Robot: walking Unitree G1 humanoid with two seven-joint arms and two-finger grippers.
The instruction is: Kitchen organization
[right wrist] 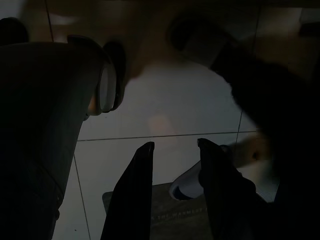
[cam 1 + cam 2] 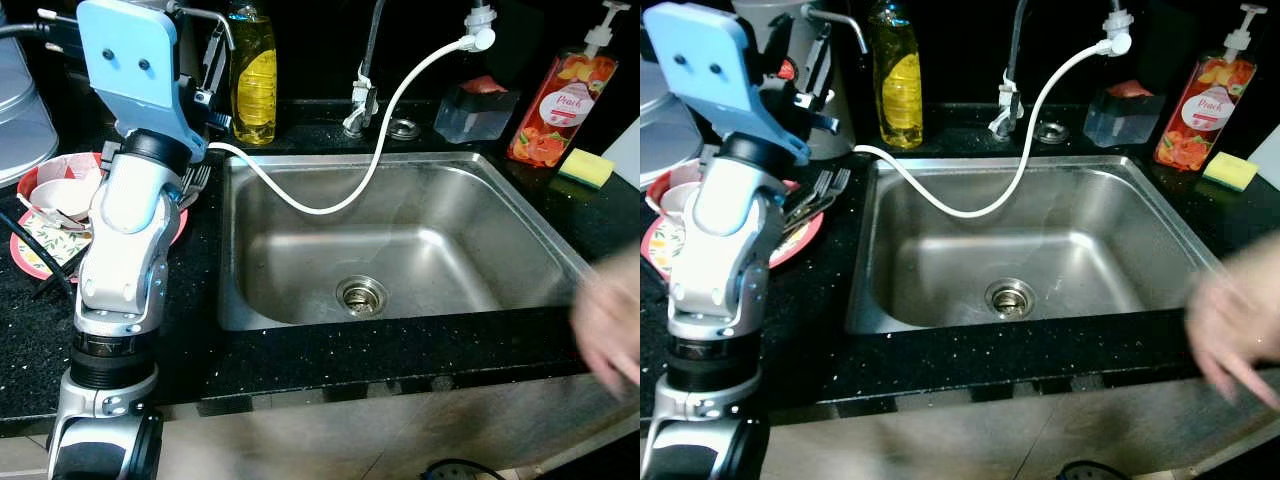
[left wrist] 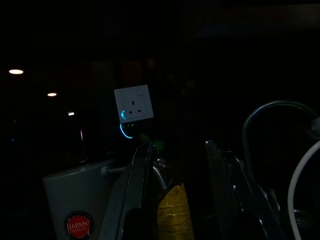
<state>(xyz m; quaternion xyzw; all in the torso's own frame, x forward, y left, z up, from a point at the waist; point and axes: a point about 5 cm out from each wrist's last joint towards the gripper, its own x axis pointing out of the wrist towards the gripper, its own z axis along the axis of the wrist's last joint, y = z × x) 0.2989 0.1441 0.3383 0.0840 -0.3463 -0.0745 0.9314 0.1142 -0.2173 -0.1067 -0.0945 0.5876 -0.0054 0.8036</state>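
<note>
Left eye view: left pincer raised at the back of the black bench, fingers apart, before the yellow soap bottle beside the steel sink. Right pincer low over tiled floor, fingers apart, gripping nothing. Blurred person's hand at the sink's right edge.

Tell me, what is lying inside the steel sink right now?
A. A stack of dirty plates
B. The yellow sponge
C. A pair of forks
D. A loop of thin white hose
D: a thin white hose droops from the back counter into the sink basin and out over its left rim, while the plates and forks sit on the counter to the left and the yellow sponge rests at the far right.
</note>
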